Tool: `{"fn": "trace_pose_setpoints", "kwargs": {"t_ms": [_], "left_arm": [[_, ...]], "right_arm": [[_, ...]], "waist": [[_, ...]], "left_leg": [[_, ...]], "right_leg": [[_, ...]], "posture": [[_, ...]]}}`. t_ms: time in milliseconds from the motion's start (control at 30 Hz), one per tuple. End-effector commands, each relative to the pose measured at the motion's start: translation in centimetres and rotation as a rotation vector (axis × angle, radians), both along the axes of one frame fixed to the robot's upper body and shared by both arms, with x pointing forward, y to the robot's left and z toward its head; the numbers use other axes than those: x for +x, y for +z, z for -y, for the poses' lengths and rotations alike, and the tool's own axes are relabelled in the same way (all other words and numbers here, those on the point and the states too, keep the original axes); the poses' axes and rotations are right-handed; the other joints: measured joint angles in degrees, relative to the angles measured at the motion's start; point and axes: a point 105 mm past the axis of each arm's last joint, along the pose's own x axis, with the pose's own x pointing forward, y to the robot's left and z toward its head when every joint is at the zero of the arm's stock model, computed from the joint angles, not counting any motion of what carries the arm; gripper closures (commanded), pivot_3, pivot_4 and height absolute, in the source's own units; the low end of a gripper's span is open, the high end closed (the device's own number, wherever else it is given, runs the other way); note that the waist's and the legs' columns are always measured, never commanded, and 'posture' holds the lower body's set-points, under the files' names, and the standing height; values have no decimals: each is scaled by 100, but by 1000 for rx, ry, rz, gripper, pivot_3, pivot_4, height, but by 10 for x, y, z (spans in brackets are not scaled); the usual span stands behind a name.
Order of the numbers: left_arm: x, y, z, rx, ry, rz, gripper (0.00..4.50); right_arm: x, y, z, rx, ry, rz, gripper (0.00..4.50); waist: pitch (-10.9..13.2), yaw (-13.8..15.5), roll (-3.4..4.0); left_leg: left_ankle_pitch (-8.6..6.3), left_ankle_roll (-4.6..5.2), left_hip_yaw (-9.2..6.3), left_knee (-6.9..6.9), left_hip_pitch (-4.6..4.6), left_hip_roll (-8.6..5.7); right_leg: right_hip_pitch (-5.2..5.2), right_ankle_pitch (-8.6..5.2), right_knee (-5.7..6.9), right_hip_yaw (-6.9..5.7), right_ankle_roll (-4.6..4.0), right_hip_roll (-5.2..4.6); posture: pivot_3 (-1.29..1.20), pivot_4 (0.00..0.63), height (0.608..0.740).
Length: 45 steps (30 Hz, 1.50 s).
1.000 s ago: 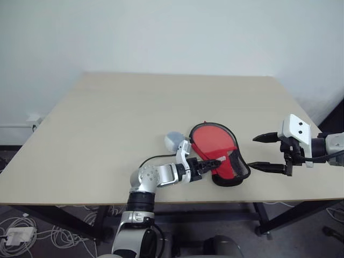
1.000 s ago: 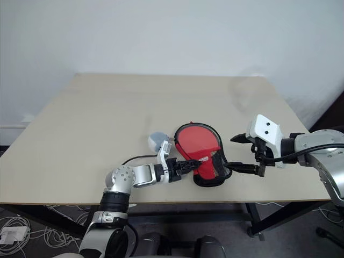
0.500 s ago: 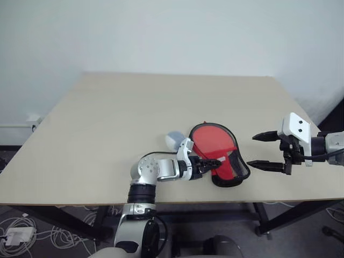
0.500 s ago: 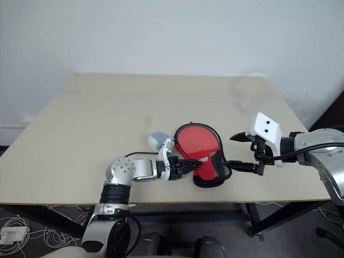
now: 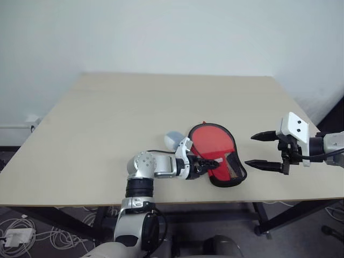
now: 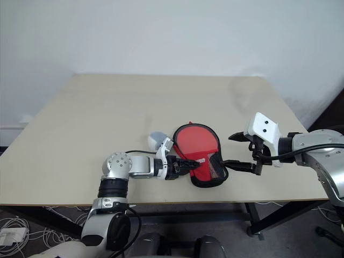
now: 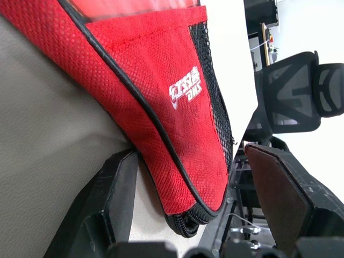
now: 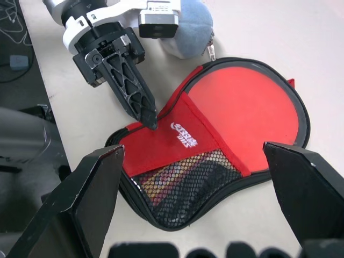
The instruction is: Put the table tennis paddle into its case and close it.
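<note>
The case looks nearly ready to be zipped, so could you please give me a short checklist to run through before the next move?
1. Table tennis paddle inside case: ok, red blade and striped handle show through it.
2. Case flat on table: ok.
3. Left gripper at case's narrow end: ok.
4. Left gripper on zip pull: cannot tell.
5. Right gripper open, off the case: ok.
6. Zip closed: cannot tell.

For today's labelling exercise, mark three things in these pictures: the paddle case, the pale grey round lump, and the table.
case (image 8: 185, 141), right wrist view, on its red label panel.
pale grey round lump (image 5: 172, 140), left eye view, on its rounded top.
table (image 5: 134, 107), left eye view, on bare tabletop.
</note>
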Motion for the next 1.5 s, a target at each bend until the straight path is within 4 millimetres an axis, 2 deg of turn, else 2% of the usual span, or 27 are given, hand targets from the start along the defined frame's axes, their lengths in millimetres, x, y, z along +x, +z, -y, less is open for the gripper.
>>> {"fn": "trace_pose_setpoints", "kwargs": {"t_ms": [33, 300, 433, 600, 667, 700, 900, 1200, 1333, 1500], "left_arm": [[-9, -28, -7, 102, 8, -97, 1132], [-9, -39, -10, 126, 38, -123, 1132], [-8, -46, -15, 139, 67, -153, 1983], [-9, -51, -17, 144, 87, -180, 3831], [-9, -51, -17, 145, 84, -179, 4395], [-9, -50, -17, 145, 83, -178, 4474], [-8, -48, -17, 147, 74, -159, 4474], [-13, -21, -24, 87, 32, -114, 4474], [-30, 1, -31, -8, -25, -2, 4474], [-57, 7, -41, -14, -84, 26, 4474]], "right_arm": [[-1, 11, -1, 3, 5, 47, 0], [-2, 11, -1, 3, 3, 49, 0], [-2, 12, -2, 5, 5, 49, 0], [-2, 14, -4, 4, 14, 57, 0], [-1, 16, -6, 13, 16, 57, 0], [-2, 17, -6, 13, 18, 57, 0], [-3, 16, -8, 21, 21, 53, 0], [-4, 14, -9, 21, 23, 47, 0], [-5, 10, -10, 23, 25, 34, 0], [-6, 7, -12, 30, 32, 19, 0]], "waist": [[0, 0, 0], [-10, 4, 1], [-16, 3, 1], [-27, 4, 5], [-44, 2, 16], [-51, 2, 23], [-68, 2, 48], [-58, -28, 36], [-51, -45, 32], [-47, -19, 33]], "left_leg": [[0, 0, 0, 0, 0, 0], [0, 0, -1, 0, 1, -3], [0, 0, -1, 0, 3, -4], [-1, 0, -2, 0, 3, -4], [-1, 0, -1, -4, 9, -7], [-1, 0, -1, -6, 15, -8], [-5, 6, -1, -17, 29, -9], [-1, 0, -1, -31, 26, -9], [-1, -4, 0, -46, 24, -4], [0, -15, -2, -47, 24, 0]], "right_leg": [[0, 0, 0, 0, 0, 0], [4, 0, -2, -2, 0, -7], [6, 0, -2, -3, 0, -9], [6, 0, -2, -3, 0, -9], [12, 0, -5, -3, 0, -13], [17, 0, -6, -3, 1, -14], [25, -1, -8, -3, 2, -14], [11, -4, -8, 4, 6, -6], [-4, -11, -7, 16, 10, 5], [-6, -20, -2, 18, -5, 4]], "posture": [[0, 0, 706], [0, 0, 706], [0, 0, 706], [0, 0, 706], [0, 0, 706], [0, 0, 706], [0, 0, 706], [0, 0, 706], [0, 0, 706], [0, 0, 706]]}}
